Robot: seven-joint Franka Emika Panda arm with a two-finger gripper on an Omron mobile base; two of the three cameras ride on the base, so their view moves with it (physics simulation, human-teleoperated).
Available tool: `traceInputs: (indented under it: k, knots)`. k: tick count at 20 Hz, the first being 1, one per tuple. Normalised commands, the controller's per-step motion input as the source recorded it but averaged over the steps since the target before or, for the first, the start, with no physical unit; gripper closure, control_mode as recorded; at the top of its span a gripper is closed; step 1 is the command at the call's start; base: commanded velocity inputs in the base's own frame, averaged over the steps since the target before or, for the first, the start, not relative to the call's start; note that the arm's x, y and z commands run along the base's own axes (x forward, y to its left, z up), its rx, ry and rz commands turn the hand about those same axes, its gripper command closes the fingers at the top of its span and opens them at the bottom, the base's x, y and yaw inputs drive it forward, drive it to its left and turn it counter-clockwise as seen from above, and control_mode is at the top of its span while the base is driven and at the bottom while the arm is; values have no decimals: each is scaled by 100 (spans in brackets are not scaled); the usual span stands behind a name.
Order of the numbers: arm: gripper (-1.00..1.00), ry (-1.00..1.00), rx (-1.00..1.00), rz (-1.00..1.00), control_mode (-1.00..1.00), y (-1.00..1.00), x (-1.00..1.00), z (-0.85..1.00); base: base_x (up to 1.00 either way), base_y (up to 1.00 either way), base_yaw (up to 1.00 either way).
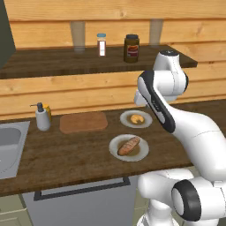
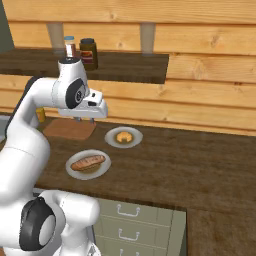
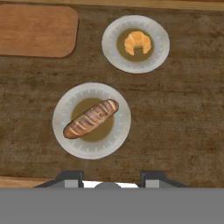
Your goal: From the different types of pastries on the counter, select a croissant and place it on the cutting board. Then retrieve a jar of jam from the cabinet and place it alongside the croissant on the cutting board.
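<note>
The small golden croissant (image 1: 137, 118) (image 2: 123, 136) (image 3: 137, 43) lies on a white plate on the counter (image 1: 66, 154). A longer brown bread roll (image 1: 129, 146) (image 2: 88, 162) (image 3: 91, 118) rests on a second plate nearer the front edge. The wooden cutting board (image 1: 83, 122) (image 2: 70, 129) (image 3: 37, 30) lies bare to the left of the croissant's plate. My gripper (image 2: 84, 120) (image 3: 111, 178) hangs high above the two plates, pointing down, its fingers apart with nothing between them. A strip of the olive-grey cabinet (image 1: 5, 31) shows at the far left. The jar of jam is on the shelf.
A dark shelf above the counter carries a tall dark brown jar (image 1: 131, 47) and a white shaker (image 1: 102, 44). A soap dispenser (image 1: 43, 117) stands left of the board, beside the grey sink (image 1: 9, 145). Bare counter stretches to the right of the plates.
</note>
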Motion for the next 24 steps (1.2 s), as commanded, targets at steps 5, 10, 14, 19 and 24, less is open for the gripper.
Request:
traceInputs:
  k: [5, 10, 14, 19, 24]
  knots:
    - [-100, 0, -1, -6, -100, 5, -13, -7, 0, 0, 0]
    - [-100, 0, -2, -16, -100, 21, -33, -28, 0, 0, 0]
    - [-100, 2, -5, -3, -100, -1, 21, -47, 0, 0, 0]
    - [-100, 0, -4, 0, -100, -13, 76, -74, 0, 0, 0]
    - [-100, -1, 0, -1, -100, 0, 100, -46, 0, 0, 0]
